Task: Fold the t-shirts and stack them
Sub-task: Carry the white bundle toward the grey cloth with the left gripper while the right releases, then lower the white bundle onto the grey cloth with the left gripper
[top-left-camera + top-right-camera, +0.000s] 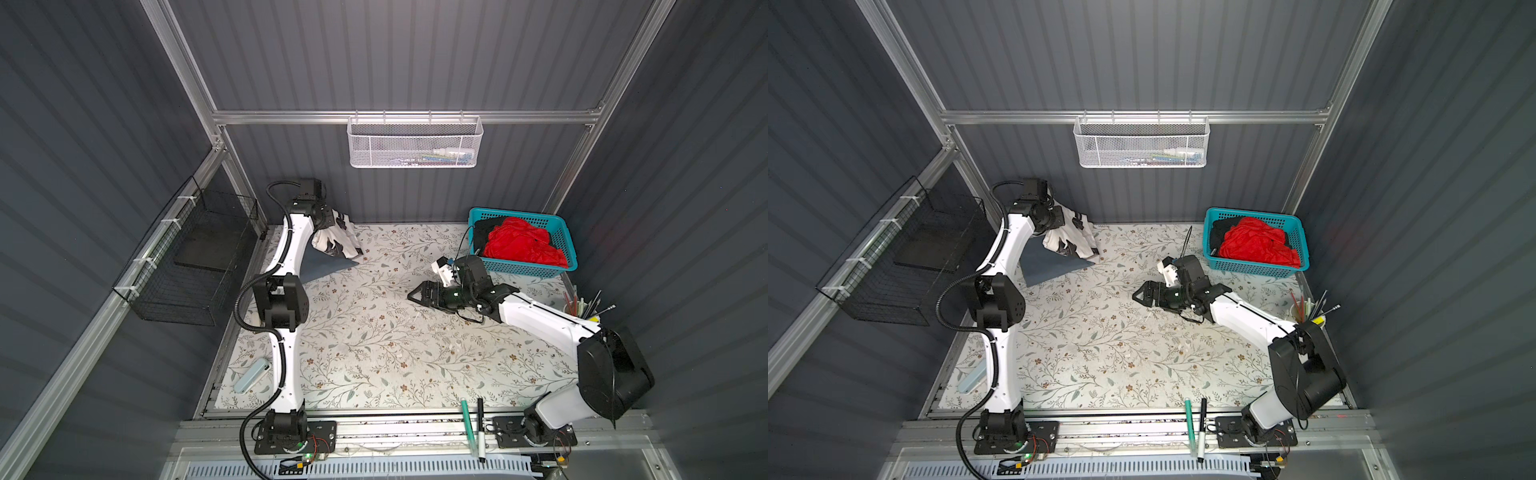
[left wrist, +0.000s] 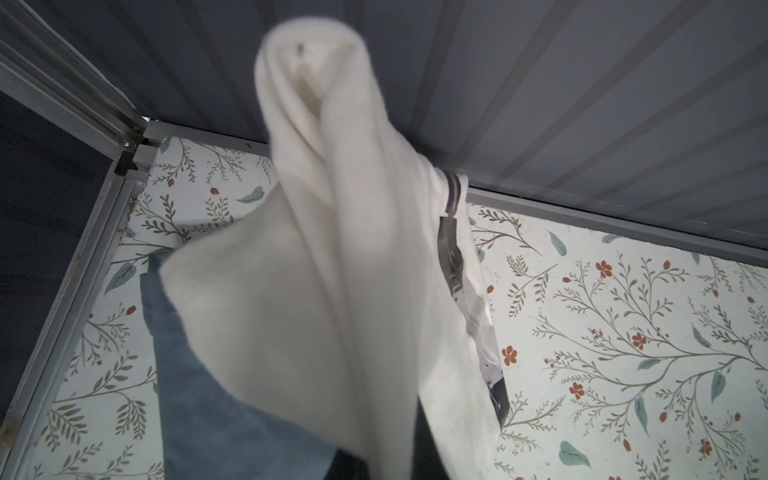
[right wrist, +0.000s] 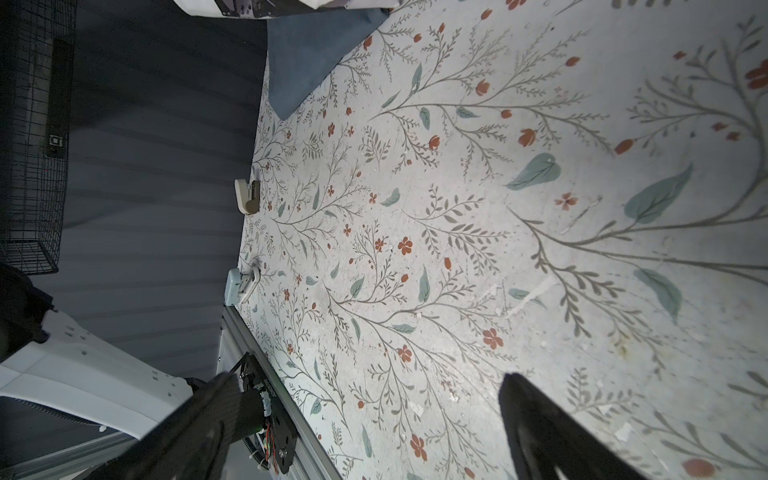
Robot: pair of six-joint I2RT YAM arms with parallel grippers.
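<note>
The left claw [image 1: 336, 219] is clenched on the off-white shirt [image 2: 332, 291], which drapes over it and hides its fingers in the wrist view. Directly below, the slate-grey shirt [image 1: 328, 268] lies on the table [image 1: 374, 332], partly covered. The right claw [image 1: 419, 296] is spread wide over the table; near it a teal basket [image 1: 536, 270] holds the red shirt [image 1: 523, 245], the black shirt [image 1: 486, 227] mostly buried.

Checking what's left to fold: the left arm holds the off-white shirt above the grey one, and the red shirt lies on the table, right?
Not quite. The bright red cloth t-shirt is not on the table; both top views show it bunched in the teal plastic basket. The left jaws do hold the off-white cloth t-shirt above the folded slate-grey cloth t-shirt.
</note>
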